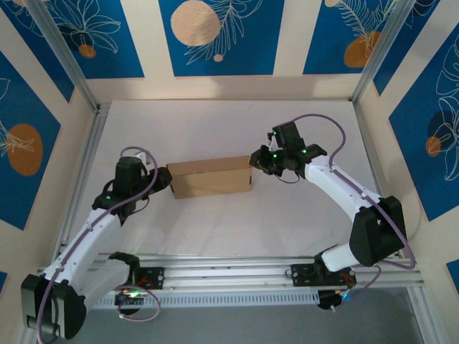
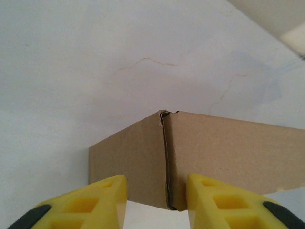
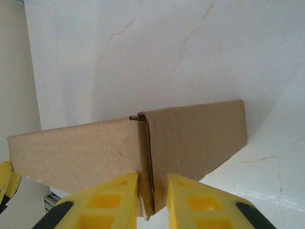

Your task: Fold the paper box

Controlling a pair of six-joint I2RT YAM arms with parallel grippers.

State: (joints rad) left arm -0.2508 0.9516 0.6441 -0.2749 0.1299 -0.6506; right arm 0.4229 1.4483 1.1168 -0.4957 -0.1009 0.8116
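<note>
Nearest me, the aluminium rail runs along the table's near edge with both arm bases bolted to it; from there the left arm reaches in from my left and the right arm bends in from my right, each with a purple cable looped over its wrist; the white table shows faint hairline marks, and metal posts frame it at the sides; the paper box sits mid-table between the two arms, folded up into a shallow brown block with its long side lying left to right; the left gripper is at the box's left end, its yellow fingers standing apart with a vertical corner seam in the gap, nearer the right-hand finger; I read it as open, and I cannot tell whether either finger touches the cardboard; the right gripper is at the box's right end by the far corner, jaws drawn in close, the cardboard edge of the corner seam between the yellow pads, not yet pinched; from above, that wrist covers the corner it is closing on; beyond the box the table runs to the back wall, cream with blue panels printed with leaves and orange discs.
</note>
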